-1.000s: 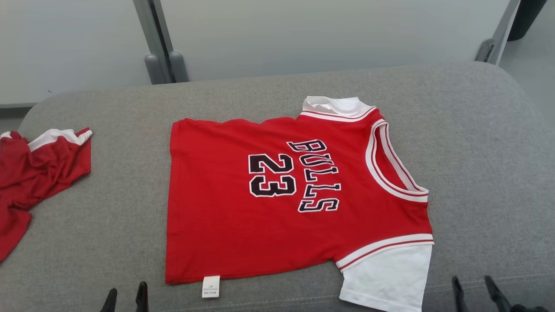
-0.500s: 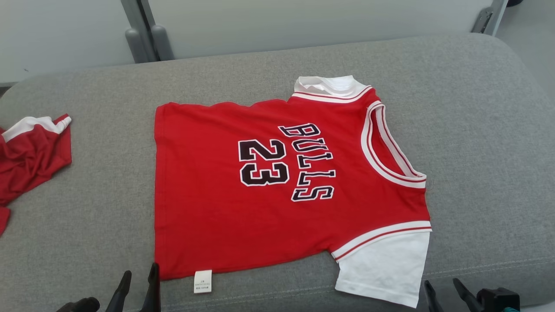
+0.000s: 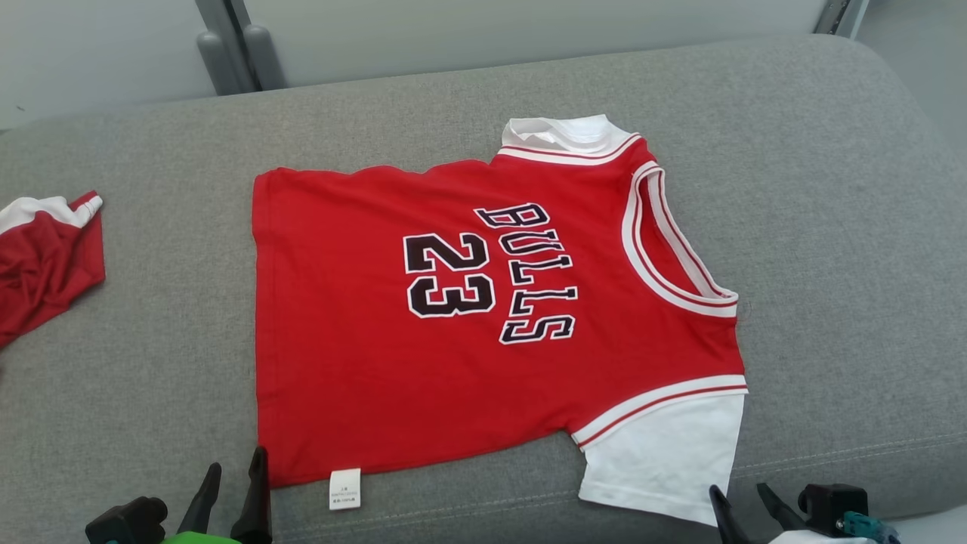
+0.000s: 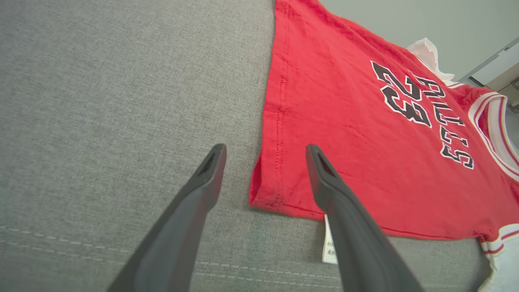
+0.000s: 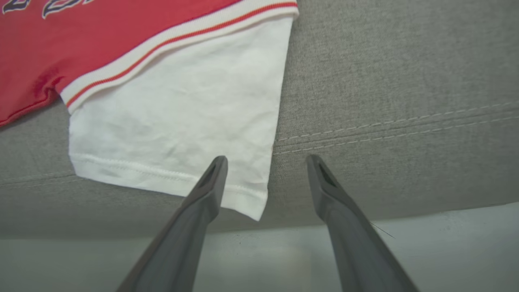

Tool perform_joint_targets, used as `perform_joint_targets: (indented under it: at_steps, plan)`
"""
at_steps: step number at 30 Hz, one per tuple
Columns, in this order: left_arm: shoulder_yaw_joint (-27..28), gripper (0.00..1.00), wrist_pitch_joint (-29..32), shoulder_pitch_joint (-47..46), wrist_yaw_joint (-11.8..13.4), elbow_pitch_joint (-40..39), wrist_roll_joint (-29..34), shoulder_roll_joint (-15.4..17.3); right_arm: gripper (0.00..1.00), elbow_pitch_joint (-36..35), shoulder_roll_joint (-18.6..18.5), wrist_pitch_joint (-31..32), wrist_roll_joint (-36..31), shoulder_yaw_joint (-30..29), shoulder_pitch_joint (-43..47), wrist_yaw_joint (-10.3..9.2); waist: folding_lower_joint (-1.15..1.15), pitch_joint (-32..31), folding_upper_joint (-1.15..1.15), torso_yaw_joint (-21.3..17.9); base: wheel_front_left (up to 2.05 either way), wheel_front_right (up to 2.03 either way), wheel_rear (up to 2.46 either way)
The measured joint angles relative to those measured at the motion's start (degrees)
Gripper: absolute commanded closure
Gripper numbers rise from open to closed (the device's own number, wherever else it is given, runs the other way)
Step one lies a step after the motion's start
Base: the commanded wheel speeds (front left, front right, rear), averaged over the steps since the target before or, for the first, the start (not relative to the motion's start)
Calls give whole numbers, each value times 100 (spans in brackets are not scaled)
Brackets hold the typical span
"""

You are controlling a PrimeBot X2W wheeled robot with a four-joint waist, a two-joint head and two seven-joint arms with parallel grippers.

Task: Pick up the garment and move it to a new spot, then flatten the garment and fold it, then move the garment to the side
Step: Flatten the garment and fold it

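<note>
The left claw (image 3: 237, 459), open and empty, hovered at the hem corner of a red jersey (image 3: 453, 317); the right claw (image 3: 736, 489), likewise open, hovered at its white sleeve (image 5: 174, 113). The jersey lay flat on a grey cushion (image 3: 831, 227) ahead of both, another red garment (image 3: 45, 249) crumpled well off to the left claw's left.

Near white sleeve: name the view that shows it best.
Right wrist view: the sleeve is close up, hem stitching and corner clear. The head view shows it far smaller; the left wrist view catches a sliver at its edge.
</note>
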Motion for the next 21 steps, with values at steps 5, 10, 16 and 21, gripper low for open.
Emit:
perform_joint_targets:
  at_steps: [5,10,16,21]
  plan:
    - [-52,0,29,-164,-2,160,-9,2,0,314,92,2,94,76,-264,94,0,118,0,-25,0,0,0]
    - [-114,0,49,-448,-25,205,-32,18,0,668,172,23,149,112,-527,135,0,271,0,-28,0,0,0]
    - [-224,0,49,-637,-49,276,-33,29,0,1038,216,-10,282,138,-634,188,0,392,0,21,0,0,0]
    - [-227,0,43,-647,-49,408,-41,69,0,1360,249,-56,361,236,-660,237,0,421,0,46,0,0,0]
